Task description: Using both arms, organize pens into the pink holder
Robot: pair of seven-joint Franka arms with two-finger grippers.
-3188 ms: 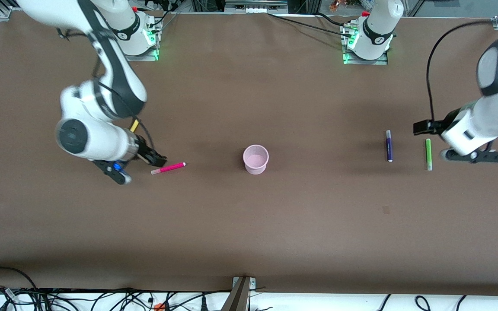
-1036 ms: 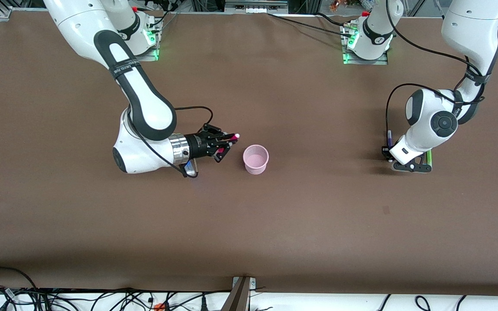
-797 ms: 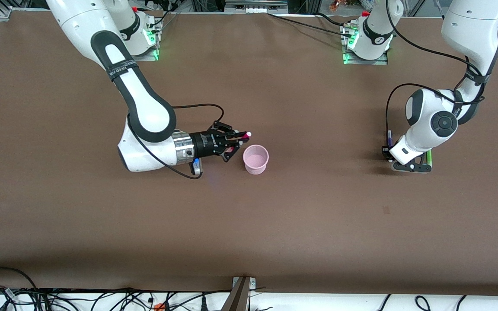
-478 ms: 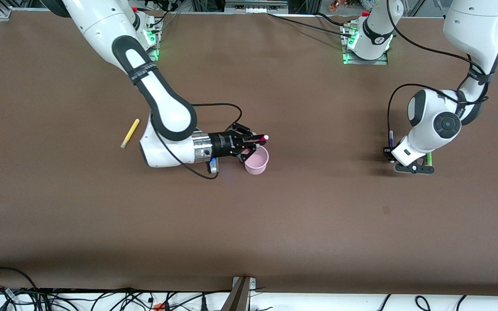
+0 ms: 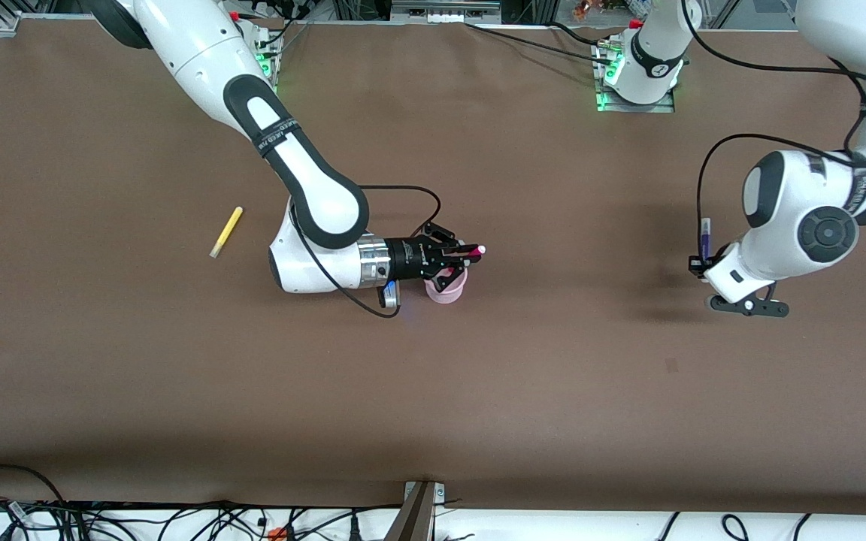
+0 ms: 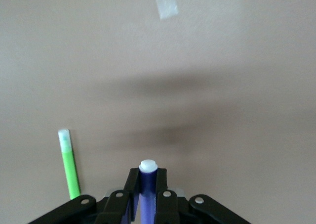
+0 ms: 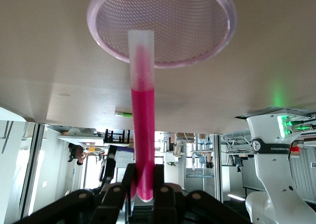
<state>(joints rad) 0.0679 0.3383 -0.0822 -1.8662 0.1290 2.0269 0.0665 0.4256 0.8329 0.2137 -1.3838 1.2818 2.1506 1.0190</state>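
no brand name or label can be read with confidence; small lettering on the black band of the right arm [image 5: 283, 135] is too small to make out.

the pink holder [image 5: 449, 291] stands upright on the brown desk [image 5: 433, 391], about midway between the two arms' ends. in the right wrist view its mesh-patterned floor [image 7: 163, 21] shows through the round rim, and no pen lies inside it.

the right pincer [image 5: 461, 259] is over the pink holder, with the wrist lying roughly level. its fingers are closed on the magenta pen [image 5: 470, 252], which juts out past the fingertips. in the right wrist view the pale tip of this pen [image 7: 140, 41] points into the holder's mouth.

the left pincer [image 6: 147, 197] is up above the desk toward the left arm's end. its fingers are closed on the dark purple pen [image 5: 704, 239], whose white cap [image 6: 147, 164] rises between them in the left wrist view.

the green pen [image 6: 69, 167] lies flat on the desk below the left pincer; the left arm hides it in the front view.

the yellow pen [image 5: 226, 231] lies flat on the desk toward the right arm's end, well apart from the holder.
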